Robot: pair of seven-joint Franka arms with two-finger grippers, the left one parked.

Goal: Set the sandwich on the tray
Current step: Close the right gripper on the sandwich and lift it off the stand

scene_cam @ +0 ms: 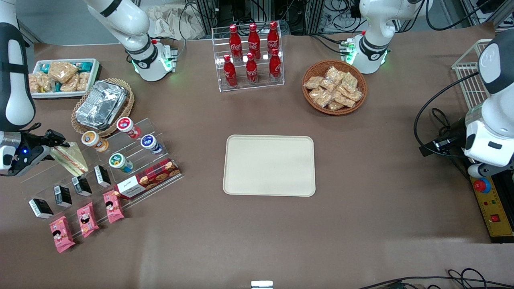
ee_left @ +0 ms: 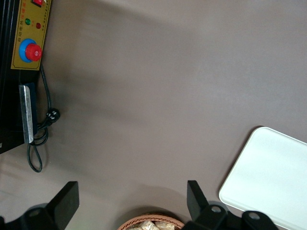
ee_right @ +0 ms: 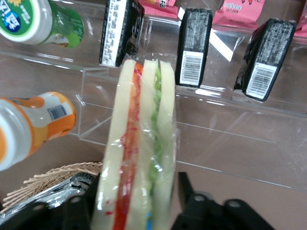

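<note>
The sandwich [scene_cam: 71, 158] is a clear-wrapped wedge of pale bread with red and green filling. It is at the top step of a clear acrylic shelf, toward the working arm's end of the table. My right gripper [scene_cam: 56, 146] is at its wide end, fingers on either side and closed against it. In the right wrist view the sandwich [ee_right: 139, 134] stands between the gripper's [ee_right: 136, 191] fingers, its tip over the shelf steps. The cream-beige tray [scene_cam: 269, 165] lies bare at the table's middle and also shows in the left wrist view [ee_left: 273, 177].
The acrylic shelf [scene_cam: 132, 160] holds small bottles [scene_cam: 120, 162], black boxes [scene_cam: 81, 186] and a red cookie box [scene_cam: 148, 179], with pink packets [scene_cam: 86, 218] nearest the camera. A wicker basket of foil containers [scene_cam: 101, 105] is beside the gripper. A cola rack [scene_cam: 251, 56] and a snack basket [scene_cam: 334, 87] stand farther back.
</note>
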